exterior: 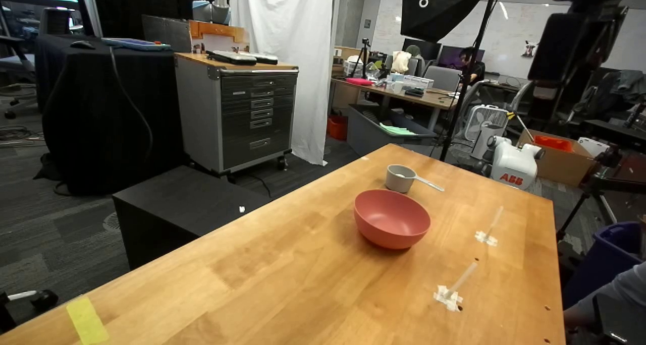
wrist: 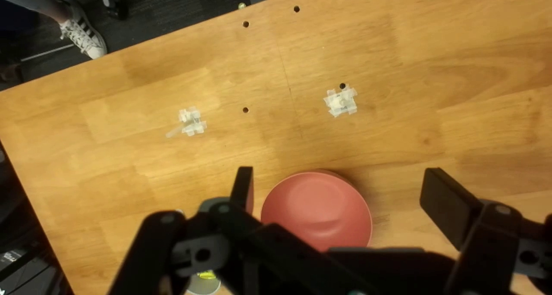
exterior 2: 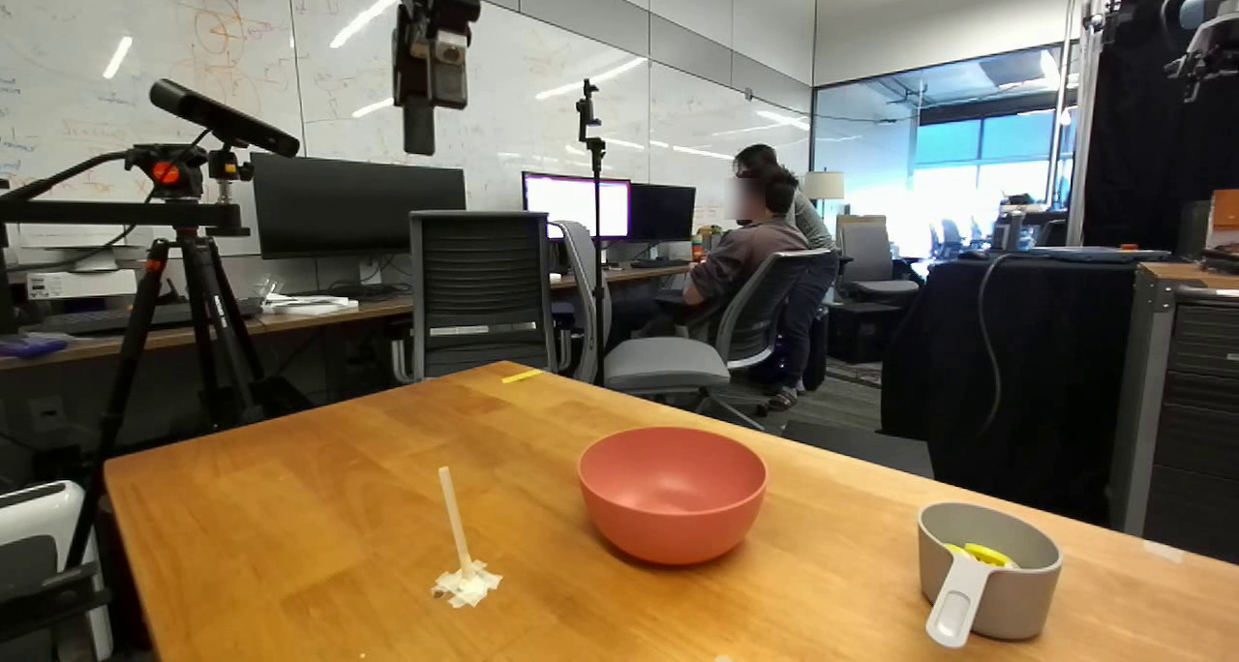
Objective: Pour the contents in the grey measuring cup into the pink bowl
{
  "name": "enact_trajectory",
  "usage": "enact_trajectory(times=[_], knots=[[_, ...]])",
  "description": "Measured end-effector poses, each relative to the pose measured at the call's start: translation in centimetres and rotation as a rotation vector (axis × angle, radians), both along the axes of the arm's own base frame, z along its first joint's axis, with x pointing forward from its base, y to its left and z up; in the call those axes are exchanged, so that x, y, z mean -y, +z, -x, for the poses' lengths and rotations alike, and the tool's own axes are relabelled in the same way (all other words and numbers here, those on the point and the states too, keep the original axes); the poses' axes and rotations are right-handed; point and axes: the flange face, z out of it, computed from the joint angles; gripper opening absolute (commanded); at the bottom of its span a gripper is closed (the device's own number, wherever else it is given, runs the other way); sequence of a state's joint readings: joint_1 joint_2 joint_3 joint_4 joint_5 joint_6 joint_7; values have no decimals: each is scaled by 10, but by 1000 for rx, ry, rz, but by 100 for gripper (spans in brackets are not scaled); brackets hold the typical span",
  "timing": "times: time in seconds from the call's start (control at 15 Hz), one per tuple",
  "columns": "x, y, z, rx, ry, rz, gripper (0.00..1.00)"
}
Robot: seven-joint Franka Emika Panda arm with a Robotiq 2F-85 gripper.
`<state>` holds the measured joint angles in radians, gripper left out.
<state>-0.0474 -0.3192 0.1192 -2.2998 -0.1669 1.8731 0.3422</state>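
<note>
Whiteboard panels (exterior 2: 532, 91) line the wall in an exterior view, with three monitors (exterior 2: 358, 207) and two people (exterior 2: 760, 251), one seated and one standing, beyond the wooden table (exterior: 282, 264). On the tabletop are one pink bowl (exterior 2: 668, 536), one grey measuring cup (exterior 2: 1016, 599) and two pale sticks (exterior: 462, 279), each fixed at its foot by a patch of white tape (wrist: 340, 101). One strip of yellow tape (exterior: 87, 320) lies near a corner, and four dark holes (wrist: 246, 110) pierce the wood in the wrist view. The cup stands upright near the bowl, apart from it, and holds its contents (exterior 2: 987, 555), with yellow showing; how many pieces there are cannot be made out. One gripper (wrist: 338, 183) hangs high above the table, its two fingers (wrist: 446, 204) spread wide apart. Seen from the wrist, the bowl shows in the gap between those fingers but rests well below them on the wood. The cup lies outside that gap, past the finger on the left of that view, partly covered by the gripper.
</note>
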Motion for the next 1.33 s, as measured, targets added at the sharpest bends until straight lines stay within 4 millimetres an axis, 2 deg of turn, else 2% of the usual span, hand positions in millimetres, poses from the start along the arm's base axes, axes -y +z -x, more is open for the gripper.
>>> enact_trajectory(times=[0.4, 0.8, 1.33], knots=[[43, 22, -19, 72, -69, 0, 100], [90, 37, -62, 189, -109, 36, 100], [129, 34, -114, 248, -120, 54, 100]])
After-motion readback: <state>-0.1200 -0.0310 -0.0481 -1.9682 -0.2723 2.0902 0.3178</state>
